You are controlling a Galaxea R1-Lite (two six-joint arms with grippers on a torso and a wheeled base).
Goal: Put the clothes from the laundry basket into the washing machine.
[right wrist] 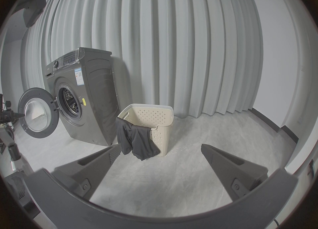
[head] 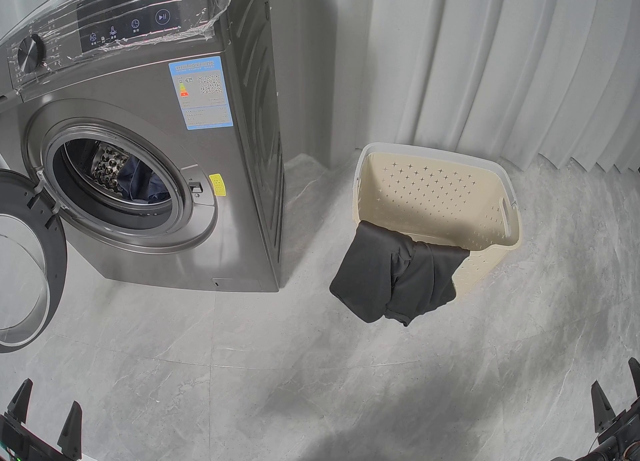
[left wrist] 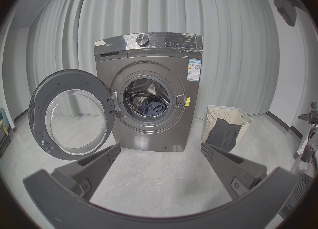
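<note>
- Grey marble-pattern floor (head: 320, 362) carries all items; a white pleated curtain (head: 480, 49) hangs along the floor's far edge.
- Washing machine (head: 247, 149): grey front-loader, standing at the far left of the floor, back towards the curtain.
- Door (head: 57, 249): swung fully open on its left-hand hinge; the drum opening is exposed.
- Blue clothing (head: 143, 182): lying inside the drum.
- Laundry basket (head: 433, 151): cream, perforated, upright on the floor to the right of the machine, near the curtain edge and apart from the machine.
- Dark garment (head: 393, 276): draped over the basket's near rim and hanging down its outer wall towards the floor.
- Left gripper (head: 45, 409): at the near left of the floor, fingers spread apart, holding nothing.
- Right gripper (head: 617, 389): at the near right of the floor, fingers spread apart, holding nothing.
- Both grippers are well apart from the basket and the machine.
</note>
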